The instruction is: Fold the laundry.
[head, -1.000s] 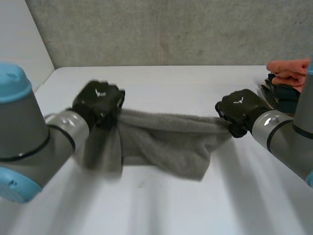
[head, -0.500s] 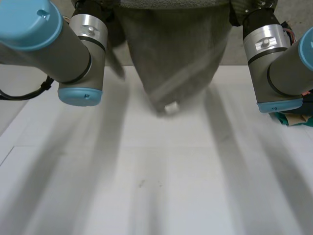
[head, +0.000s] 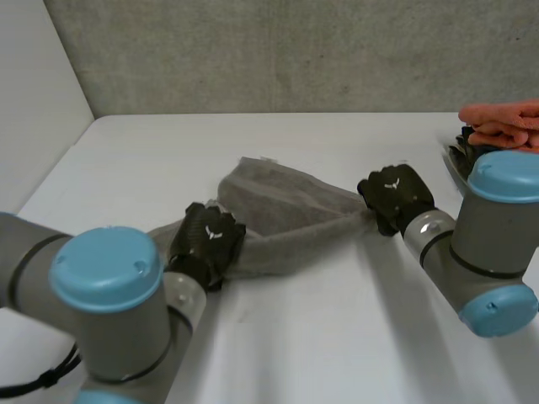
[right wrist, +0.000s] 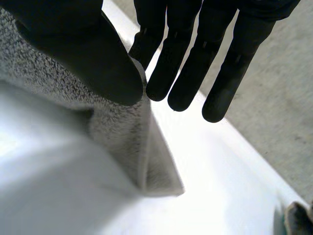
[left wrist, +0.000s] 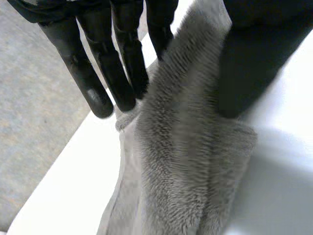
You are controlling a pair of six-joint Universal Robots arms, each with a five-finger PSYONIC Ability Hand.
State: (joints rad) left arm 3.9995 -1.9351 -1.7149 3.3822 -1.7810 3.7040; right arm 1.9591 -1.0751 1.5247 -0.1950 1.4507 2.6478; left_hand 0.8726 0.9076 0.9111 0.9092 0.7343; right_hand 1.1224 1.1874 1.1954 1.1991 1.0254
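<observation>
towel (head: 278, 215) lies stretched and bunched on the table (head: 337, 337). left hand (head: 206, 242) pinches the towel's left end between thumb and straight fingers. right hand (head: 394, 195) pinches the towel's right end the same way.

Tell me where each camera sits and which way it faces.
Head: between and behind the arms, facing down at the table; both arms, left hand and right hand show.
Left wrist: on that wrist, facing along the palm; its fingers pinch the towel.
Right wrist: likewise; its thumb pinches the towel's other end.
Shared by all: the towel.
</observation>
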